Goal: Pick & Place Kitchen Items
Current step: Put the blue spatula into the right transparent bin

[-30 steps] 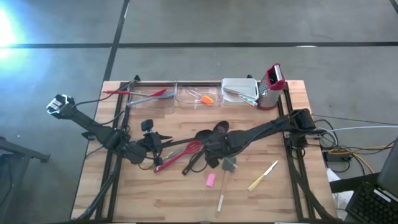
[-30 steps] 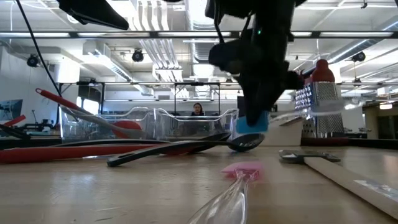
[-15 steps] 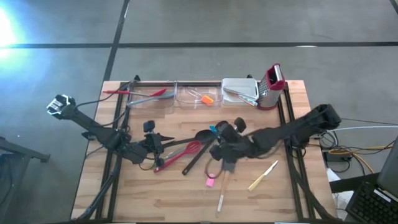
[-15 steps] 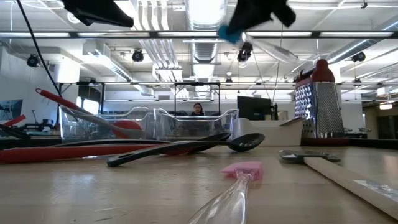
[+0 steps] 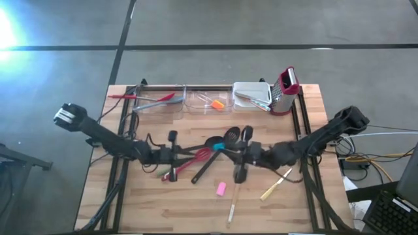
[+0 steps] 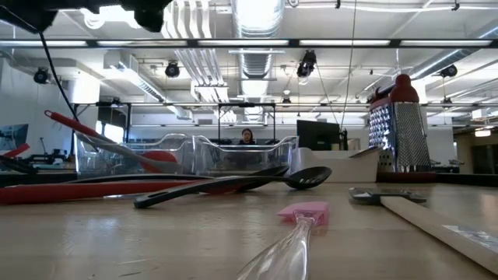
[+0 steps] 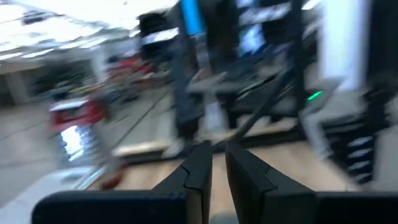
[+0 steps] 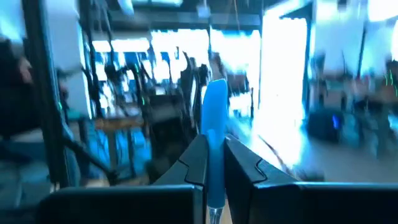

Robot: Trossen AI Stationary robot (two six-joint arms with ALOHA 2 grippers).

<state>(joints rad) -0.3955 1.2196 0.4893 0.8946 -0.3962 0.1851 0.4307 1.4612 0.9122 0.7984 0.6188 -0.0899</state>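
We note the right gripper raised above the middle of the bench, its jaws clamped on a blue scraper whose blade stands up between and beyond the fingers; from above, a bit of blue shows at the gripper tip. The left gripper hangs over the bench facing the right one, jaws narrowed to a thin slit with nothing between them. Close beneath and between the two grippers lie the red whisk and black slotted spoon; the pink scraper and a pale-handled knife lie on the near side of the right jaws. We judge the step in hand to be the carry: scraper picked, not yet placed. The clear tubs along the far edge, well beyond the jaws, look like the destination, one already holding an orange piece. Next move calls for opening the left gripper, closing it on the scraper, then releasing the right.
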